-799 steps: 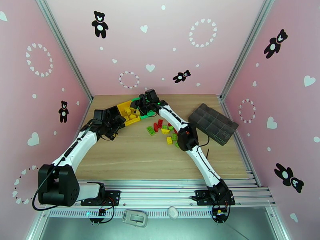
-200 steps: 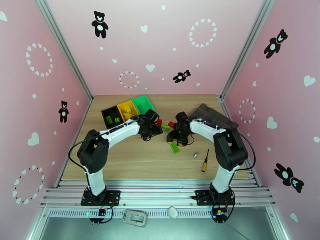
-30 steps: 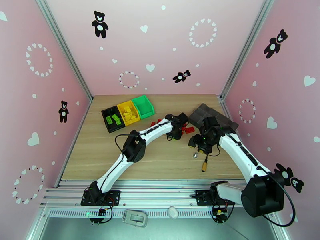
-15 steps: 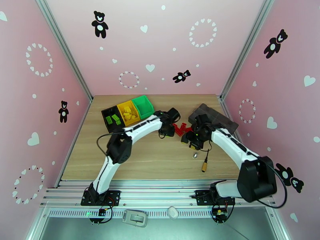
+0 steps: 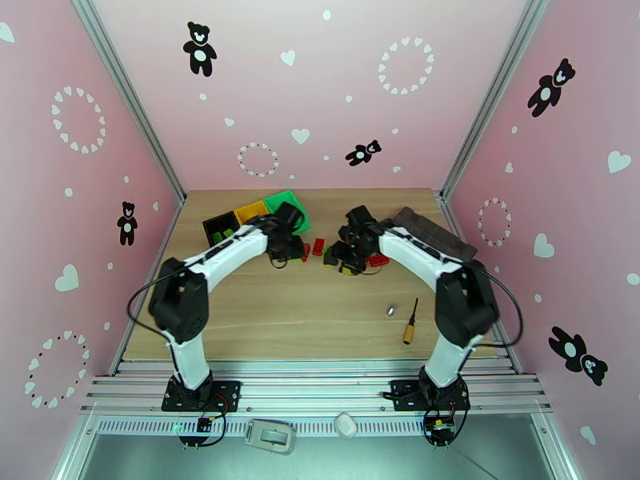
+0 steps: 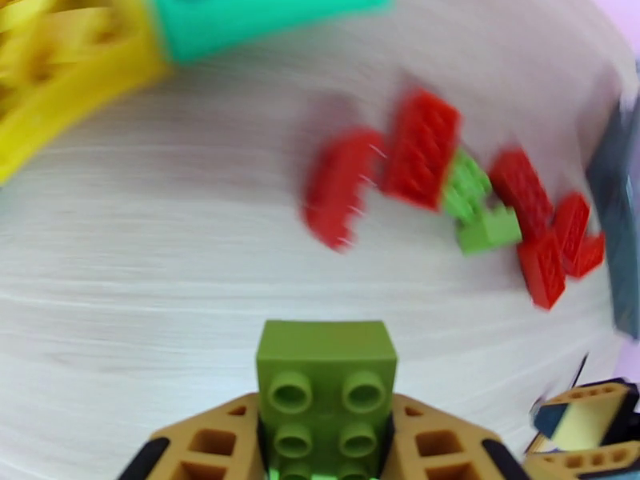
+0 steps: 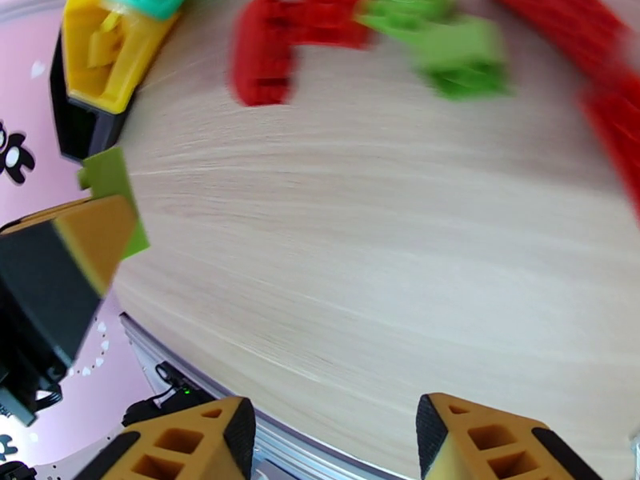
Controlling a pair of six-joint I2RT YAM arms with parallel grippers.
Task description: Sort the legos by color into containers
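Your left gripper (image 6: 326, 432) tight around a green lego (image 6: 326, 378); your right gripper (image 7: 332, 426) part-open, empty, to its right.

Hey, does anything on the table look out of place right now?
Yes: a screwdriver with an orange-tan handle and a small metal piece lie loose on the table, front right, away from the legos.

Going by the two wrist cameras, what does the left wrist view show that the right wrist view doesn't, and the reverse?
Left wrist: the studs on the green brick pinched in the left claw, plus the dark grey tray's edge. Right wrist: the right claw open and empty over the wooden table, and the black bin. Shared: that held brick, the yellow bin, loose red bricks and light green bricks.
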